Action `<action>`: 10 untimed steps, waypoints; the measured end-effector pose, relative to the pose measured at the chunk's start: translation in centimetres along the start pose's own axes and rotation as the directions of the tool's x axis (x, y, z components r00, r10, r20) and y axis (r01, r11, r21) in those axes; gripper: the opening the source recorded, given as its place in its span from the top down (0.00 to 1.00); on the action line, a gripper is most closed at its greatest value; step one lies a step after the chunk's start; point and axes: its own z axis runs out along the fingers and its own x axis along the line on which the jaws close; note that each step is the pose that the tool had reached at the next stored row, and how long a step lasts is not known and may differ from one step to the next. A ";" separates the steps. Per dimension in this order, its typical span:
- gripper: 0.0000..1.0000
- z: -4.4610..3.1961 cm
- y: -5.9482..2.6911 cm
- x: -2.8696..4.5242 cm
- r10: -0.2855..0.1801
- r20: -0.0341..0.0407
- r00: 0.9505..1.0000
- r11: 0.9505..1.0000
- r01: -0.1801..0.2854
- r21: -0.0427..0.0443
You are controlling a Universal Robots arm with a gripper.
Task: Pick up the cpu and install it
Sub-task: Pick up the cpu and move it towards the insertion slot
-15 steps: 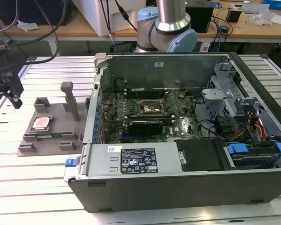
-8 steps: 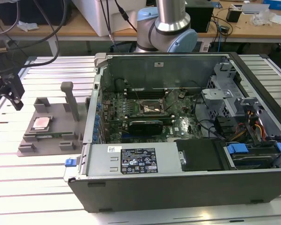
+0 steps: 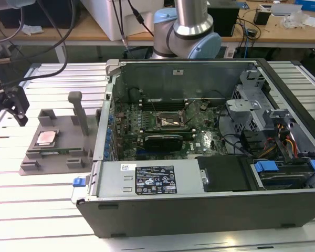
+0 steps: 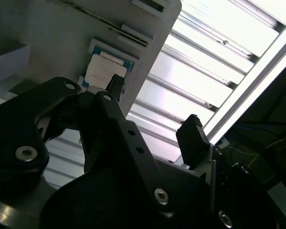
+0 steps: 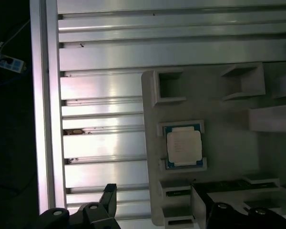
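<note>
**Gripper** (image 4: pixel 155 102): black, two-fingered. Jaws stood wide apart with nothing between them. One of the fingers (image 4: pixel 193 138) showed a blunt dark pad, and bare table lay in the gap. In the exterior view the gripper (image 3: pixel 11 104) hung above the table at the far edge on the exterior view's left, clear of the tray and apart from the cpu.

**Cpu** (image 5: pixel 183 147): flat square chip, silver-grey plate uppermost, thin green border visible around it. It lay level in a shallow square seat of the tray, uncovered and unheld. In the second wrist view the cpu (image 4: pixel 102 71) appeared just past the tip of the nearer finger. Whether that tip touched it could not be told from that view. In the exterior view the cpu (image 3: pixel 45 138) sat towards the tray's end on the exterior view's left.

**Tray** (image 3: pixel 68 128): grey plastic, moulded with several small pockets and one upright post. It rested flat on the table, just beside the case wall.

**Table** (image 3: pixel 47 194): ribbed aluminium slats, bright under the lights.

**Computer case** (image 3: pixel 199 215): dark grey tower laid on its side, side panel off. It stood on the table to the exterior view's right of the tray.

**Motherboard** (image 3: pixel 199 142): green, lying in the floor of the case.

**Socket** (image 3: pixel 170 119): square, metal-framed, near the middle of the motherboard, well apart from the cpu.

**Arm base** (image 3: pixel 188 31): grey and pale blue, standing behind the case.
</note>
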 end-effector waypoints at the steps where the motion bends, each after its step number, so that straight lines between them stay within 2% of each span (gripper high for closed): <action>1: 0.28 0.16 0.00 0.00 0.000 0.000 1.000 1.000 0.000 0.000; 10: 0.28 0.91 -0.01 -0.07 0.000 0.000 1.000 1.000 0.000 0.000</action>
